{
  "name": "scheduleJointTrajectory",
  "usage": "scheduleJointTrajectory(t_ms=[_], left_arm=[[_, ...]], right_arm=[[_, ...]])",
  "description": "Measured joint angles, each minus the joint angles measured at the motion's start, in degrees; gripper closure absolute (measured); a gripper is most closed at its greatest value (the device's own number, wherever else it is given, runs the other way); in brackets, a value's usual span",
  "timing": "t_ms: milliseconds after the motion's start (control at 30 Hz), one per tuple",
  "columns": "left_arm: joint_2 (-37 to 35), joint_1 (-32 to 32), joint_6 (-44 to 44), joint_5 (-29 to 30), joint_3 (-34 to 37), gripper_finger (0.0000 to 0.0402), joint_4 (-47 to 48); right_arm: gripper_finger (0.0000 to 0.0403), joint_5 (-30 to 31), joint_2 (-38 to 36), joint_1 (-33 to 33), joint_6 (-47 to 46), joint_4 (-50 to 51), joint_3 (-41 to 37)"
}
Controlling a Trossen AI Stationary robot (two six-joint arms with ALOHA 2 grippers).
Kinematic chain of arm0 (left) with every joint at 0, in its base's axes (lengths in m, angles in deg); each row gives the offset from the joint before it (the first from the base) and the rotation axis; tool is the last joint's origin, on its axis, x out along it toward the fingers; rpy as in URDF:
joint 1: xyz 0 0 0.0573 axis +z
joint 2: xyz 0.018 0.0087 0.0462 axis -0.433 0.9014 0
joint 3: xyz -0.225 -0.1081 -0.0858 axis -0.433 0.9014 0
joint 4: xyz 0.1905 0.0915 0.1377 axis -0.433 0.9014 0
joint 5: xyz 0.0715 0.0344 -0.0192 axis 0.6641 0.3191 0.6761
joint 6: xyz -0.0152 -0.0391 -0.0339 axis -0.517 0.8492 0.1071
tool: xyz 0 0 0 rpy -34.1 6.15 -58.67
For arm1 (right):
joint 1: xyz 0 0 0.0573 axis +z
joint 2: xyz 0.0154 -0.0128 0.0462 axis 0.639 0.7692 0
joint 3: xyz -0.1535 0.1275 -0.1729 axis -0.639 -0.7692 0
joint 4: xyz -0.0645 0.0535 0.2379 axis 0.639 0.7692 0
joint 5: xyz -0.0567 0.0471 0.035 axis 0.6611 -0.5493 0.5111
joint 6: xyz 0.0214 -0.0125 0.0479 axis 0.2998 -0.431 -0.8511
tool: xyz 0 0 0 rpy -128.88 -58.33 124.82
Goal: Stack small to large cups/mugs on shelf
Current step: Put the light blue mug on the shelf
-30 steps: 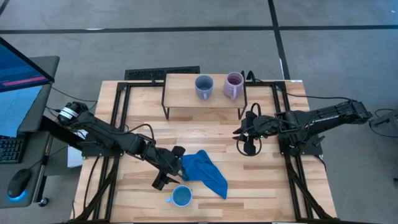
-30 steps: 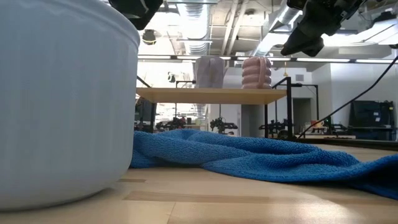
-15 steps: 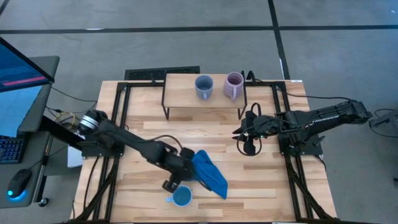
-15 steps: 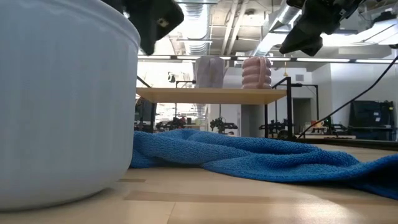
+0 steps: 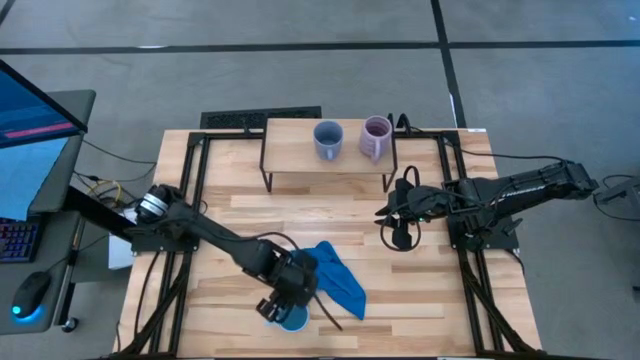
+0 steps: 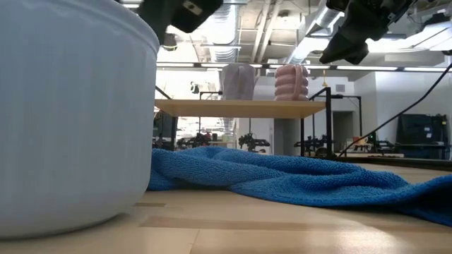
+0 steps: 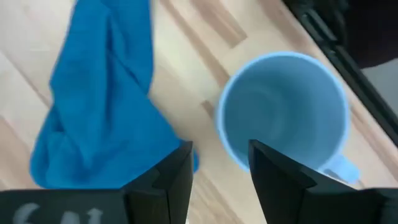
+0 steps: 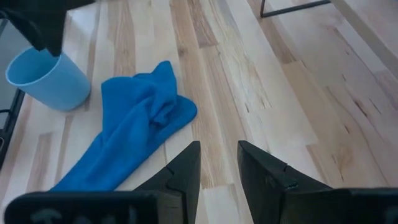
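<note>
Blue cloth [image 5: 335,280] beside light blue mug [image 7: 283,112]; left gripper [image 7: 221,171] above.

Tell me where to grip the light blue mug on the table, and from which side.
Grip the light blue mug by its rim wall from above: it stands upright, mouth open. Straddle the wall on the side away from the handle. The left gripper hovers open there; the blue cloth lies apart.
</note>
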Motion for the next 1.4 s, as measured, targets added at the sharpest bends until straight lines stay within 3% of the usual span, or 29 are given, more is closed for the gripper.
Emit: scheduleJointTrajectory(t_ms=[167, 467, 733, 1000, 1400], left_arm=[[-0.02, -1.71, 0.12, -4.0, -0.47, 0.0256, -1.69], [-0.01, -1.64, 0.25, 1.83, 0.05, 0.0256, -2.83], [3.78, -0.55, 0.5, -4.52, -0.01, 0.0256, -3.35], [3.76, -0.11, -1.75, -2.61, -0.04, 0.0257, -3.33], [3.76, -0.02, -2.09, -2.39, -0.04, 0.0306, -3.25]], right_arm=[[0.0274, -0.01, 0.0, -0.02, 0.0, 0.34, 0.0], [0.0274, -0.01, 0.0, -0.02, -0.02, 0.34, 0.0], [0.0274, -0.18, 0.0, -0.02, -0.02, 0.93, -0.09], [0.0274, -0.18, 0.0, -0.02, -0.02, 0.99, -0.09], [0.0274, -0.18, 0.0, -0.02, -0.03, 1.04, -0.09]])
